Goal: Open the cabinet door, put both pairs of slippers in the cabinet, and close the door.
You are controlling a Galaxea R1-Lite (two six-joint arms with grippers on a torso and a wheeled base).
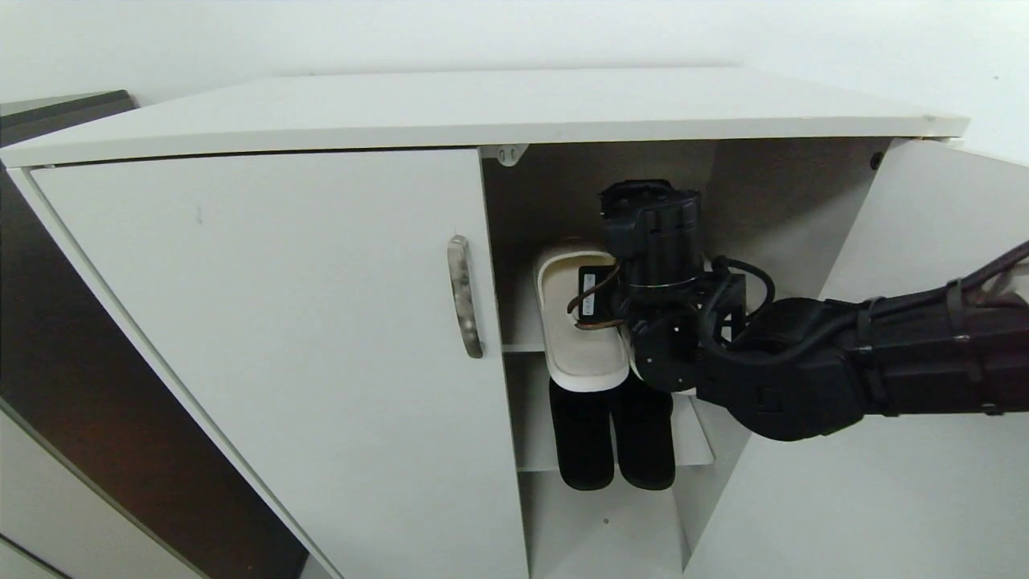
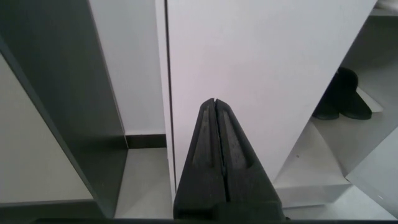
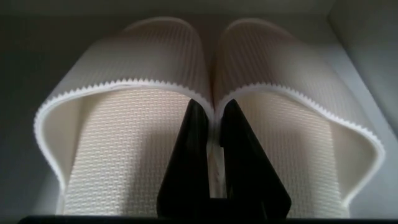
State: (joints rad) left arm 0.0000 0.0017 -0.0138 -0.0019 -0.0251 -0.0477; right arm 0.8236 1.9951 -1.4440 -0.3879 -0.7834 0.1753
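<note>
A plain white painted wall point(image 1: 514, 32) is seen at the back in the head view. A dark brown flat panel point(image 1: 96, 386) is stood at the left, with a pale grey board point(image 1: 48, 498) set along its lower edge. In the left wrist view, a grey upright panel point(image 2: 68, 74), possibly part of a shelf unit, is placed beside a dark skirting strip point(image 2: 146, 140) above a pale smooth floor point(image 2: 146, 180).

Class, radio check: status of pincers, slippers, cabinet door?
Right pincer clamped on white slippers, upper shelf. Left pincer shut, empty. Black slippers on lower shelf. Right door open; arm in doorway.
</note>
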